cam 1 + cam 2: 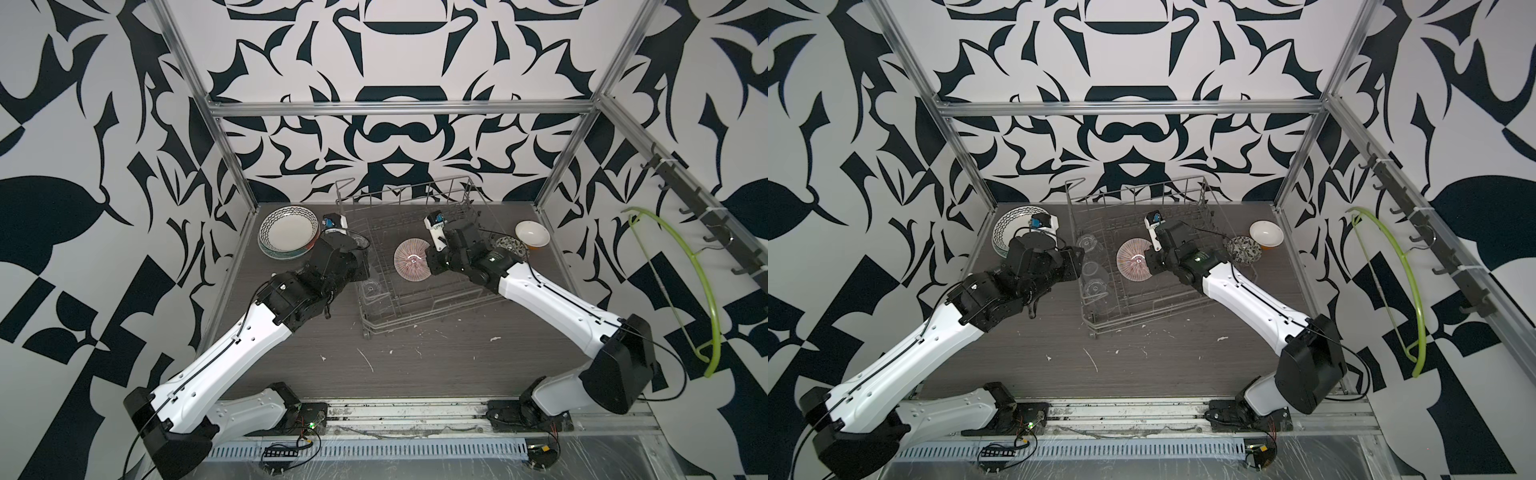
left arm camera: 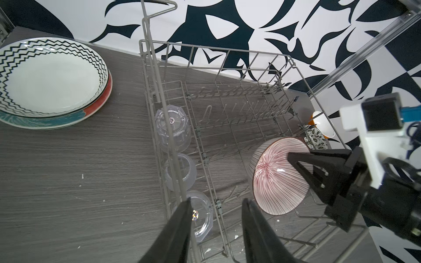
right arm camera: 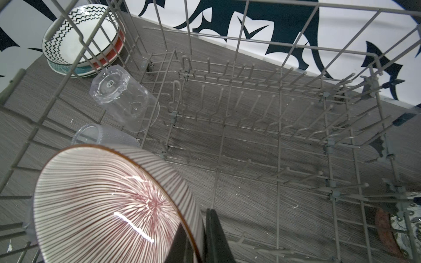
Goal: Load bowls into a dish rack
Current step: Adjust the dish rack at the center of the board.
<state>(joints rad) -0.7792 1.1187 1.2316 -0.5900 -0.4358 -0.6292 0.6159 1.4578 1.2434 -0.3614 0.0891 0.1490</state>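
R fingers (image 3: 197, 227) pinch striped bowl (image 1: 410, 260) by its rim; the bowl is tilted on edge inside rack (image 1: 419, 316), mid-rack. L fingers (image 2: 216, 202) spread, empty, over rack's side by glasses (image 2: 173, 127). Orange bowl (image 1: 532, 234) & floral bowl (image 1: 509, 246) sit on counter (image 1: 415, 365) outside rack.

Floral bowl (image 1: 510, 245) partly behind right arm (image 1: 552, 299)

The grey wood-grain surface (image 1: 415, 365) bears the dish rack (image 1: 415, 318) centrally. Stacked plates (image 1: 289, 232) lie far left. The orange bowl (image 1: 532, 235) and floral bowl (image 1: 1244, 249) sit far right.
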